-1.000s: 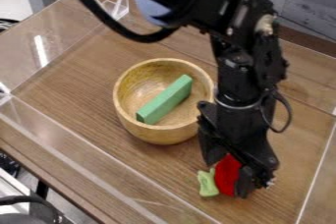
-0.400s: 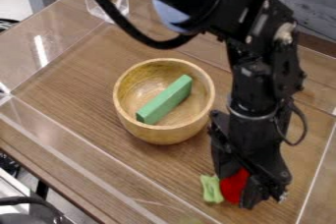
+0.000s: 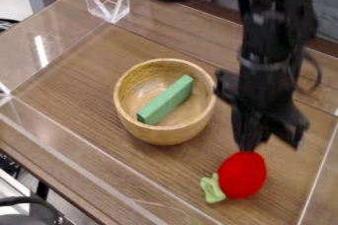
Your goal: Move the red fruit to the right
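Observation:
The red fruit (image 3: 242, 174) rests on the wooden table near the front right, its light green leafy end pointing left. My gripper (image 3: 254, 141) hangs just above it, pointing straight down. Its dark fingers are drawn together, shut, and nothing shows between them. The fruit's whole rounded top is uncovered. I cannot tell whether the fingertips still touch it.
A wooden bowl (image 3: 132, 122) stands left of the gripper with a green rectangular block (image 3: 168, 99) leaning inside it. Clear plastic walls (image 3: 53, 120) fence the table. A small clear stand (image 3: 106, 4) sits at the back left.
The gripper was down around the red fruit with its jaws wide. It has risen off the fruit and shut, and the fruit now lies uncovered on the table.

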{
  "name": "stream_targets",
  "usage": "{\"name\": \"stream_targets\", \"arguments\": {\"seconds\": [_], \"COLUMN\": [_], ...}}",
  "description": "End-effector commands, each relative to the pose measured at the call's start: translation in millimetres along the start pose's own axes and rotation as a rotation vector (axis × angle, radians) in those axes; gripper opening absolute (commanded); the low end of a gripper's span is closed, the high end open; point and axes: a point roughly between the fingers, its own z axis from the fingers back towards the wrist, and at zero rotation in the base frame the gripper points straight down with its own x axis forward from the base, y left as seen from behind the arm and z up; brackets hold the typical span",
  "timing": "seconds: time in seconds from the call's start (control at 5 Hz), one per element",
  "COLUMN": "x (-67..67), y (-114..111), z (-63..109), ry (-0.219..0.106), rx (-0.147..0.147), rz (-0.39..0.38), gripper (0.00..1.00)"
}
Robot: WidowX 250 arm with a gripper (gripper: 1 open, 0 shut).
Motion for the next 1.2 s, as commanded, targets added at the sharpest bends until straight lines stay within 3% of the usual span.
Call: {"name": "stream_targets", "arguments": {"seconds": [0.0, 0.2, 0.4, 0.8, 1.0], "x": [11.1, 11.2, 11.8, 9.4, 6.7], "y": [-1, -7, -14, -5, -7], "z": [6.4, -5.0, -13.1, -8.4, -1.2], "ry": [-0.051, -0.037, -0.027, -0.03, -0.033], "rx": [0.002, -0.002, 0.0, 0.014, 0.018], "rz": [0.024, 0.008, 0.004, -0.009, -0.056], "gripper": [0.0, 1.0, 0.0, 0.0, 0.0]}}
